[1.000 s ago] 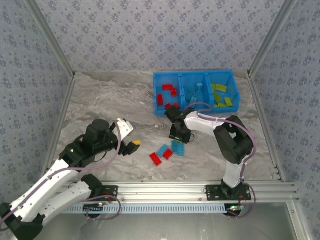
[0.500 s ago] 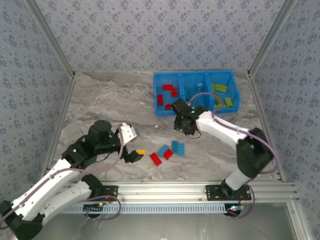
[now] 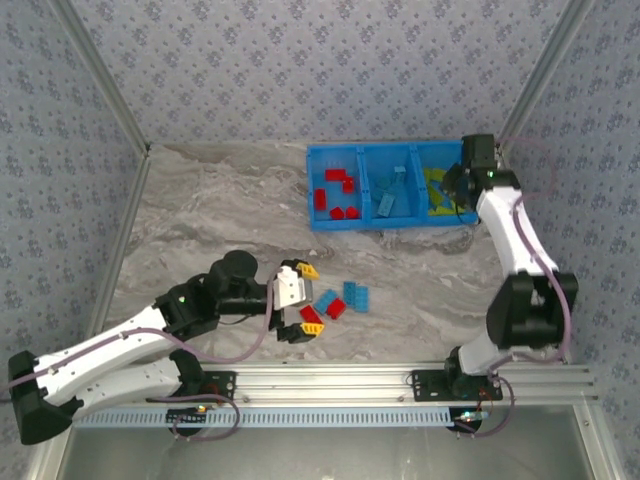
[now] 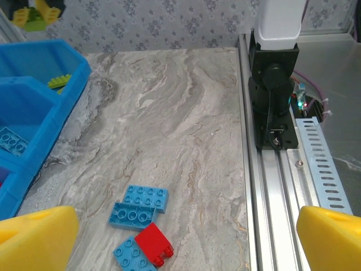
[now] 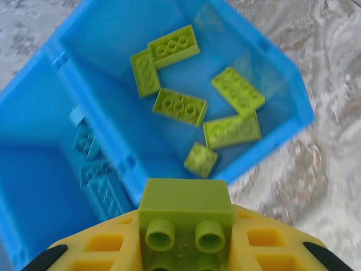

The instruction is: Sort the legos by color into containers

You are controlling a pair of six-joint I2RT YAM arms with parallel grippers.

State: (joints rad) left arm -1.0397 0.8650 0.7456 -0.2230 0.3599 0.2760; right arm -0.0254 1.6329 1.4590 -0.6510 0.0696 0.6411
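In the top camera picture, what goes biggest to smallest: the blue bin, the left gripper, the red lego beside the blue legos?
Largest: blue bin.
Then the left gripper.
Smallest: the red lego.

This was a robotics lab test cell: a marble-look tabletop (image 3: 220, 210) was boxed in by patterned wall panels (image 3: 300, 70) set in aluminium framing (image 3: 108, 82). Two robot arms (image 3: 520, 260) stood bolted to a slotted extruded rail (image 3: 330, 378) along its near edge.

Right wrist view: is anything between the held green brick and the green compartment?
Nothing. In the right wrist view, the yellow-green brick in the right tool hangs above the bin's green compartment with only open air between them.
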